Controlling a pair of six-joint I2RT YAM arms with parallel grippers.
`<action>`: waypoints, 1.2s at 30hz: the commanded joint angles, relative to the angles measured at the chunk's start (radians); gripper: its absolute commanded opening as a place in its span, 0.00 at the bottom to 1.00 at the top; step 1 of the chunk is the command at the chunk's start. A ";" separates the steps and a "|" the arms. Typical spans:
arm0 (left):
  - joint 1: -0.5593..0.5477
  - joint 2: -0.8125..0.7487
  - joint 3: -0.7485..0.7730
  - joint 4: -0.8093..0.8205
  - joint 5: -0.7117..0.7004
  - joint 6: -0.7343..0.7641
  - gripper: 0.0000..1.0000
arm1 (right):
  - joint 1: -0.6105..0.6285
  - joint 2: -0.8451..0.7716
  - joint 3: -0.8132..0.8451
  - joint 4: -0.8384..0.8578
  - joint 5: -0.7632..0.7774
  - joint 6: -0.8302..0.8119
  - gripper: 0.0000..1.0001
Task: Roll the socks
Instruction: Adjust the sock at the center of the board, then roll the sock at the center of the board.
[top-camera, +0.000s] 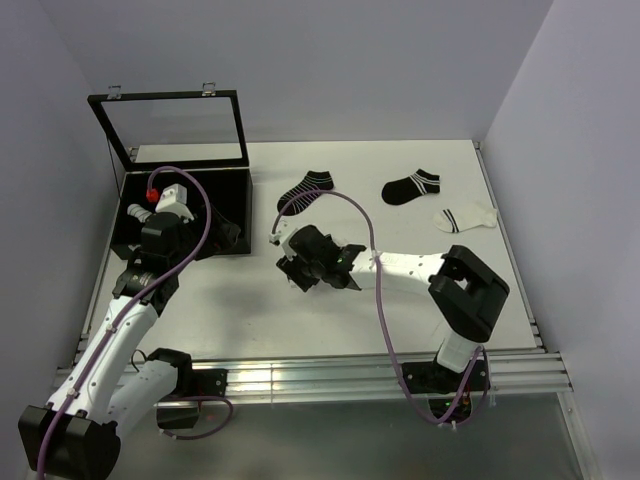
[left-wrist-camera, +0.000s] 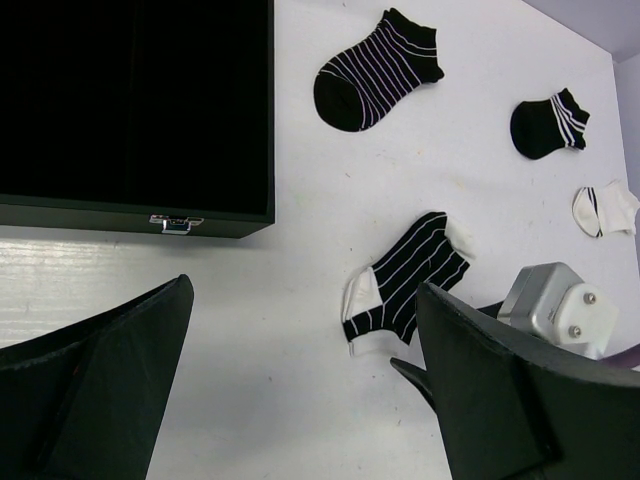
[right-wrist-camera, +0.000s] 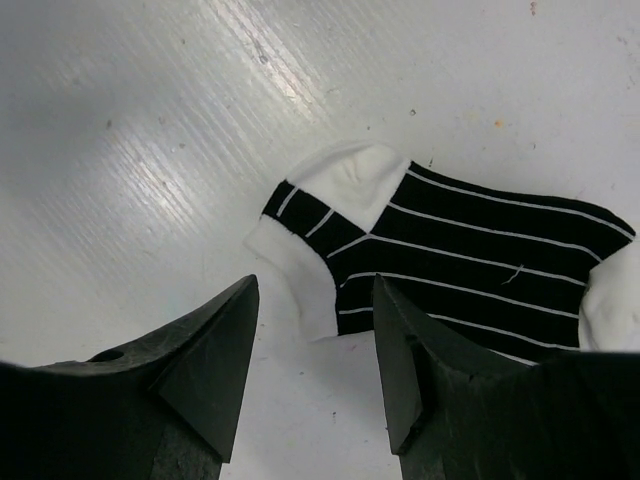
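Your right gripper (right-wrist-camera: 316, 290) hangs empty, jaws apart, just short of the flat striped sock (right-wrist-camera: 470, 270) mid-table, apparently lined up on its white end to start a roll. Your left gripper (left-wrist-camera: 305, 300) hovers wide apart by the box (top-camera: 185, 172). Of the other flat socks (top-camera: 411, 187), one lies at the back middle, two lie far right.

The black, white-striped cloth sock (right-wrist-camera: 480, 260) looks soft and matt; the white bench (right-wrist-camera: 130, 130) is smooth, faintly glossy, finely scratched.
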 joint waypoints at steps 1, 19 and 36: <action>0.000 -0.002 -0.006 0.033 -0.008 0.005 0.98 | 0.024 0.013 0.002 0.036 0.032 -0.077 0.57; 0.000 -0.002 -0.006 0.035 -0.004 0.006 0.98 | 0.051 0.111 0.024 -0.002 0.046 -0.132 0.56; 0.000 0.002 -0.010 0.043 0.007 0.002 0.98 | 0.087 0.210 0.030 -0.018 0.163 -0.129 0.26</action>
